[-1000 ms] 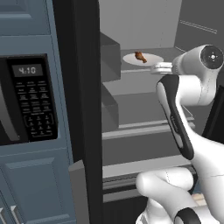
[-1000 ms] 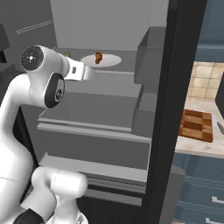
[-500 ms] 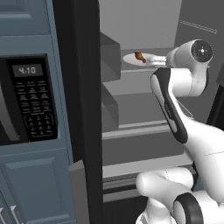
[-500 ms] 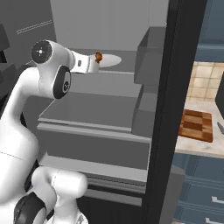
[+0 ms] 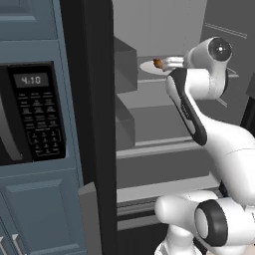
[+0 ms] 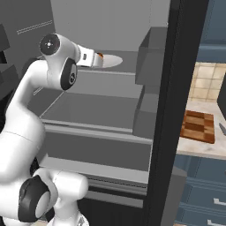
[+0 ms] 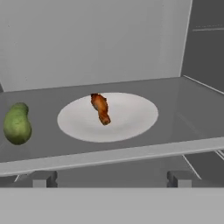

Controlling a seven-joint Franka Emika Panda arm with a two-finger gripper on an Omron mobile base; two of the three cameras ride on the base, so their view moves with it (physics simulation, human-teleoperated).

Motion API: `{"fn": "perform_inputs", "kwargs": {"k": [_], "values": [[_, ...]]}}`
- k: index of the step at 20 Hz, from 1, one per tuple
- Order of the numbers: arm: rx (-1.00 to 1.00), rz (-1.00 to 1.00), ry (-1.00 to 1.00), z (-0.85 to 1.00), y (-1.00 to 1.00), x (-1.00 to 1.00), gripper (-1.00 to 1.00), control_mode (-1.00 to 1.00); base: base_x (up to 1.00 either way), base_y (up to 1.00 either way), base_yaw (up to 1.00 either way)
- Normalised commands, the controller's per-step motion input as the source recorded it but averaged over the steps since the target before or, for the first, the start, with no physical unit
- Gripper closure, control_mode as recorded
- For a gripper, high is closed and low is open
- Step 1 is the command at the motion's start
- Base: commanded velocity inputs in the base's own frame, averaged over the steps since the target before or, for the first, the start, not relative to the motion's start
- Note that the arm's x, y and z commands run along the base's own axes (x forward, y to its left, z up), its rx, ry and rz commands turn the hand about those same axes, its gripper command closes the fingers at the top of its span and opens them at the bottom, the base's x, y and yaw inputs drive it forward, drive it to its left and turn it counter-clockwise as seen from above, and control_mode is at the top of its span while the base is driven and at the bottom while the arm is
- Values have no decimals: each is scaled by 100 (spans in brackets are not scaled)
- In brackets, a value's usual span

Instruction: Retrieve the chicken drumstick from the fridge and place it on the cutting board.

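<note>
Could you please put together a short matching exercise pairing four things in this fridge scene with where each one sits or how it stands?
Things:
1. chicken drumstick
2. green fruit
3. cutting board
4. gripper

Places or states:
A. on the counter outside the fridge
B. on the bare shelf beside the white plate
C. lying on the plate
D. open, in front of the shelf edge

Pairs: 1-C, 2-B, 3-A, 4-D

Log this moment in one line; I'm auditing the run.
phase: approach | gripper: open, short of shelf | chicken drumstick: on plate, fridge shelf | cutting board: bare
</note>
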Motion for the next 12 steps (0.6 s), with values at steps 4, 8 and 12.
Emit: {"fn": "perform_inputs", "kwargs": {"k": [4,8,12], "values": [[0,5,2,-7,0,53,-100,-100,0,0,0],[0,2,0,-3,-3,38,-100,-100,0,0,0],[0,0,3,-4,-3,50,-100,-100,0,0,0]]}}
